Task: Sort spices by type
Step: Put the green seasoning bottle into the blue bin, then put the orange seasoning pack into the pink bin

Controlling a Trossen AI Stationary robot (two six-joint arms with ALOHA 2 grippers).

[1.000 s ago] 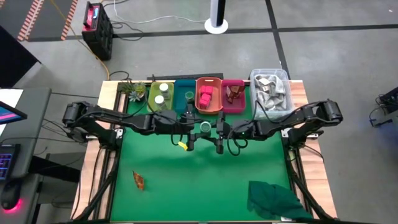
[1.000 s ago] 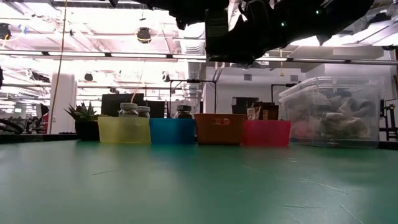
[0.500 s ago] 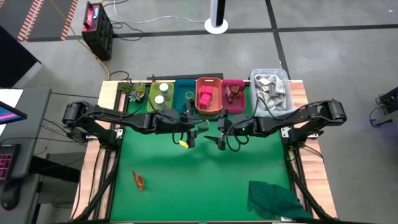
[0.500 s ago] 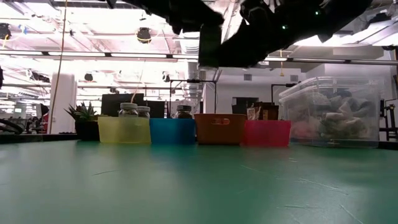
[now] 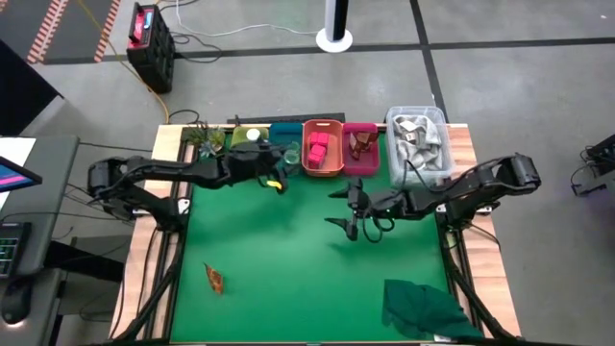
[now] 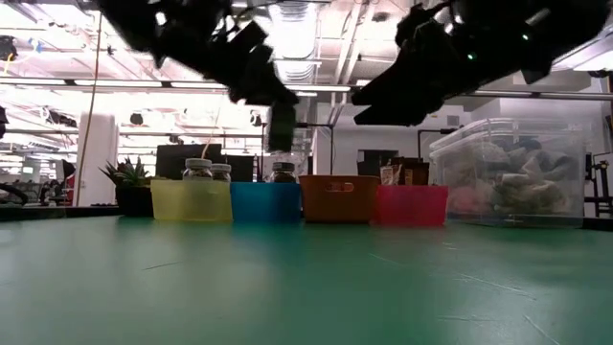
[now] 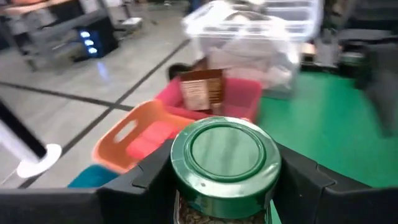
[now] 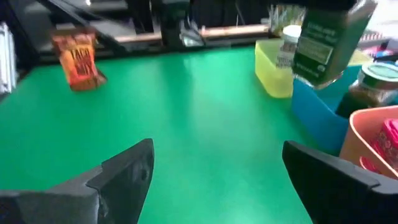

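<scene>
My left gripper (image 5: 276,165) is shut on a round green-lidded jar (image 7: 225,163) and hangs over the near side of the blue bin (image 5: 285,141). In the low view the jar (image 6: 281,125) is well above the bins. My right gripper (image 5: 346,208) is open and touches nothing, above the green mat near the table's middle. A brown-orange packet (image 5: 215,279) stands upright on the mat near the left near corner. White-capped jars stand in the yellow bin (image 5: 246,144), pink-red cubes in the orange bin (image 5: 323,146), and brown packets in the pink bin (image 5: 360,144). My left gripper pinches the jar between its two fingers (image 7: 140,180), one on each side, just under the green lid (image 7: 225,149). The jar is lifted clear of the table and the bins. In the right wrist view it (image 8: 329,40) hangs slightly tilted.
The row of bins runs along the far edge, with a clear tub of grey packets (image 5: 419,139) at its right end and a small plant (image 5: 206,139) at its left. A dark green cloth (image 5: 423,306) lies at the near right corner. The mat's middle is open.
My left gripper has carried the jar from the table's middle toward the far left, up to the blue bin. My right gripper has drawn back a little to the right, away from the jar.
</scene>
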